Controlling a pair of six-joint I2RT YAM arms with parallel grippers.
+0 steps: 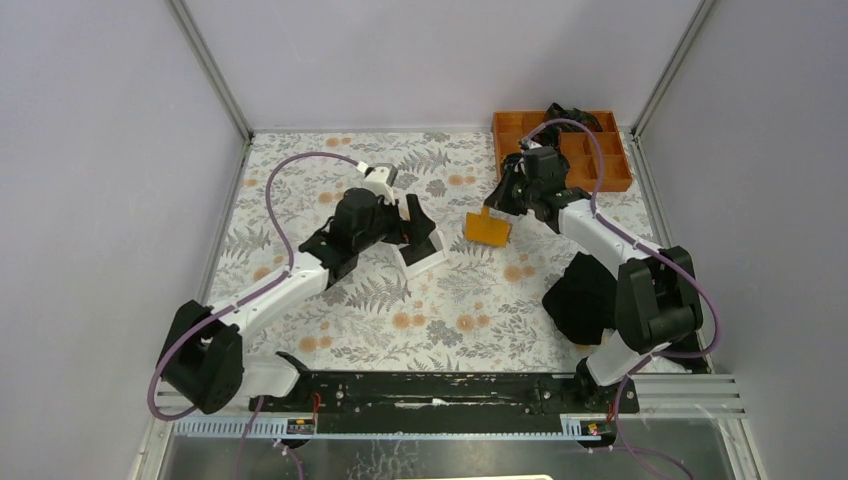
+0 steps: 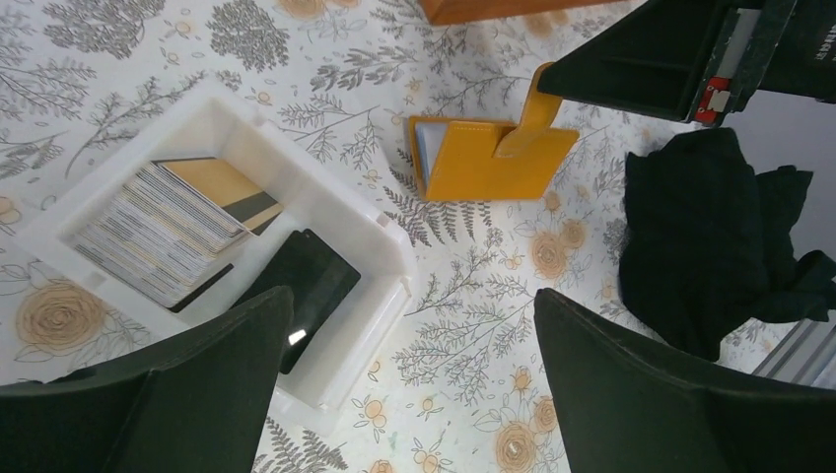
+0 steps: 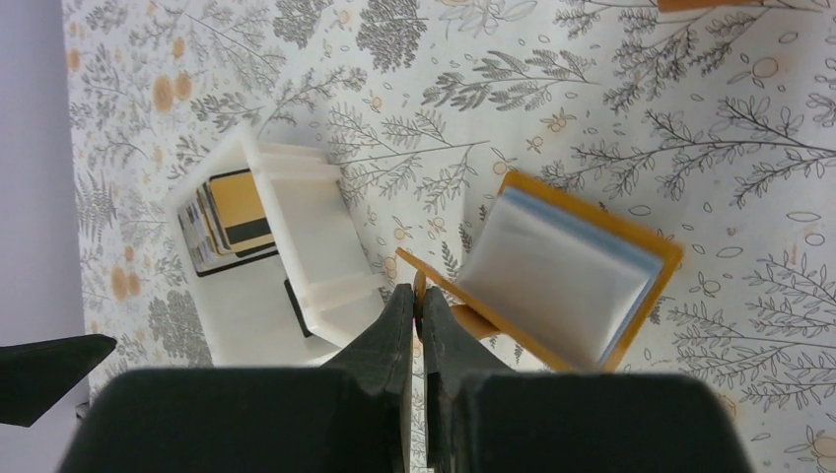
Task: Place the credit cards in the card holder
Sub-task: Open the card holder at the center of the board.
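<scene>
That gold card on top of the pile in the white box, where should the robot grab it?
Probably from straight above, since the white box walls block the sides. Pinch the gold card at the striped end that juts past the stack beneath it; elsewhere it seems to lie flush.

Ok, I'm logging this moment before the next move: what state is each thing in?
card holder: held up off the table, flap pulled up, pale lining showing.
right claw: shut on the card holder's flap.
left claw: open, empty, over the white box.
credit cards: stacked in the white box; one black card flat beside the stack.
black cloth: crumpled on the table.
</scene>
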